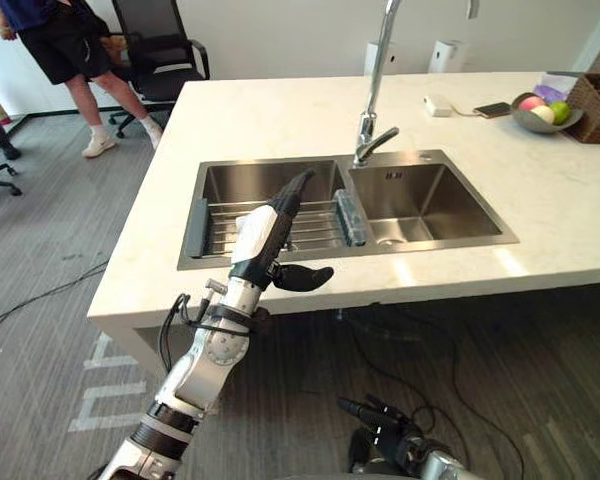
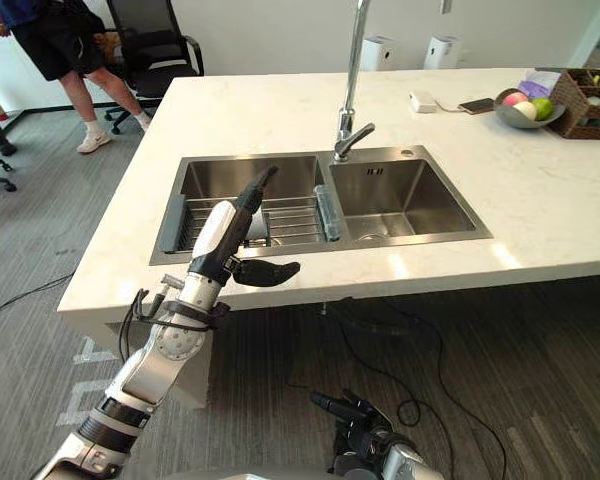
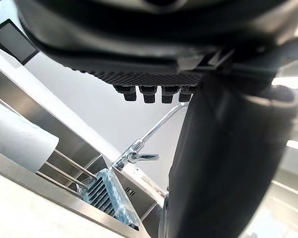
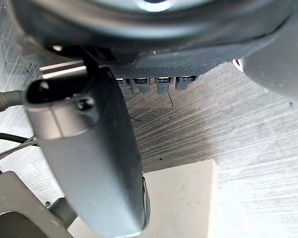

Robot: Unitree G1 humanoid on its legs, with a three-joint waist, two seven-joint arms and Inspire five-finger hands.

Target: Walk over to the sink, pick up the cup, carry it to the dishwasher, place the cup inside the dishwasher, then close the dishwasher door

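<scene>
Two basins make up the sink (image 1: 420,157) set in the pale worktop (image 1: 280,120), and the step in hand is the pick-up: the robot already stands at the near edge, and the left hand (image 1: 265,235) reaches over the left basin (image 1: 240,180) with its fingers straight and its thumb spread wide, holding nothing. The cup (image 3: 17,141), white, appears to lie on its side on the wire rack (image 1: 220,225) in that basin, below the hand and partly hidden behind the hand in the head views. I judge the next move calls for lowering the hand further into the basin and curling the fingers and thumb round the cup's body before lifting it clear of the rack. A bluish ribbed piece (image 1: 352,215) sits by the divider between the basins; the right basin (image 1: 420,190) looks bare apart from its drain. Far right on the worktop, a bowl (image 1: 565,122) holds fruit beside a wicker basket (image 1: 592,110). The right hand (image 1: 385,425) hangs low near the floor, fingers relaxed and empty
</scene>
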